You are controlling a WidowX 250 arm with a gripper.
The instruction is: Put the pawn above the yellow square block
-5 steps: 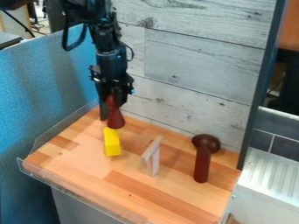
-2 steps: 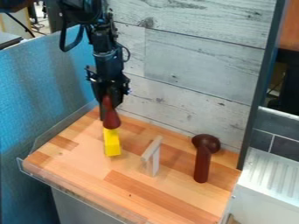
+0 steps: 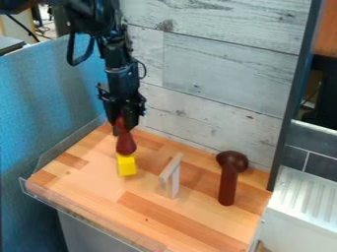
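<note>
At the back left of the wooden table, the black gripper (image 3: pixel 123 124) hangs down, shut on the upper part of the dark red pawn (image 3: pixel 125 143). The pawn is upright, its wide base lowest. Just below it in the view is the yellow block (image 3: pixel 127 167), whose upper part the pawn's base covers. Whether the base touches the block, I cannot tell.
A light wooden piece (image 3: pixel 171 177) stands right of the yellow block. Farther right is a dark reddish-brown round-headed piece (image 3: pixel 231 160) with a cylindrical stem (image 3: pixel 227 187). A clear rim (image 3: pixel 69 140) edges the table (image 3: pixel 158 216) at left; a plank wall rises behind.
The gripper has come down and slightly left with the pawn. The pawn's base now overlaps the upper part of the yellow block, which has stayed put.
</note>
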